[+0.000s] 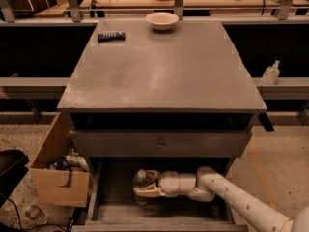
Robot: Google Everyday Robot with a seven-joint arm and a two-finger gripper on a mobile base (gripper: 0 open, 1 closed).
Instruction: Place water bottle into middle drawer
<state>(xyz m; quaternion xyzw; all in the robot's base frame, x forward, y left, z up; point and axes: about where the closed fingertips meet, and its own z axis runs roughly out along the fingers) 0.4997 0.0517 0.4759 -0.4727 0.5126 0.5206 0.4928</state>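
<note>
Gripping water bottle — claw inside middle drawer

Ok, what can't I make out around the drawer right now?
Camera view:
- The bottle: partly covered by the hand, in the left half of the drawer.
- Whether its base touches the floor: too dark.
- Rear of the drawer: hidden under the upper drawer front.
- The arm: cut off at the lower right edge.
</note>
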